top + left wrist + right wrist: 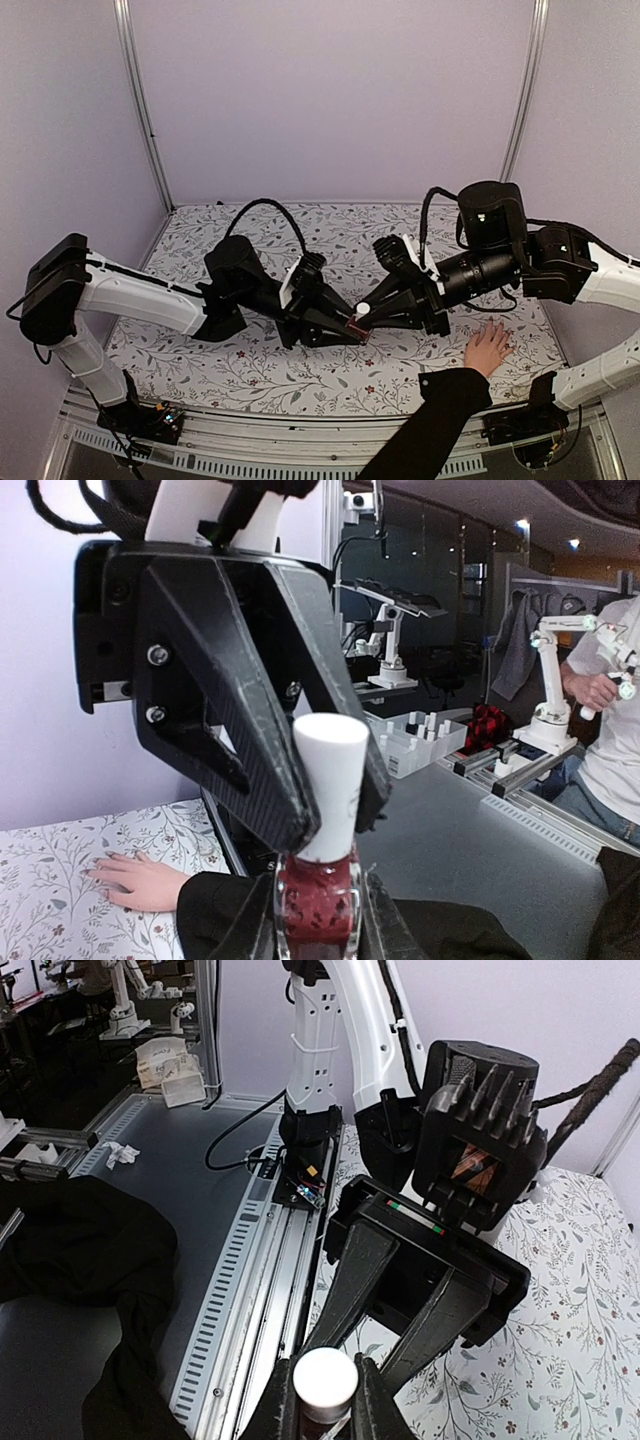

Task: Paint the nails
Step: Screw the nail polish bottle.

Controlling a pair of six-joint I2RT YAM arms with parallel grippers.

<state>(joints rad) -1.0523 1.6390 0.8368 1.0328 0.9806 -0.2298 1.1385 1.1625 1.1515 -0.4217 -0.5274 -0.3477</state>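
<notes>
Two grips confirmed: my left gripper (pixel 349 330) clamps the dark-red bottle (pixel 318 900), my right gripper (pixel 322 1400) pinches its white cap (pixel 324 1378). Recommend a straight twist with the bottle upright. The nails (pixel 496 326) lie near right, on the hand (pixel 487 350).

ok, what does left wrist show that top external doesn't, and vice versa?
Left wrist only: the bottle's dark-red glass up close, the right gripper's jaws closed on its white cap, and the lab beyond with a person. Top external only: both arms whole, meeting mid-table, with the left gripper holding the bottle. Both: the hand flat on the floral cloth, fingers spread, in a black sleeve.
</notes>
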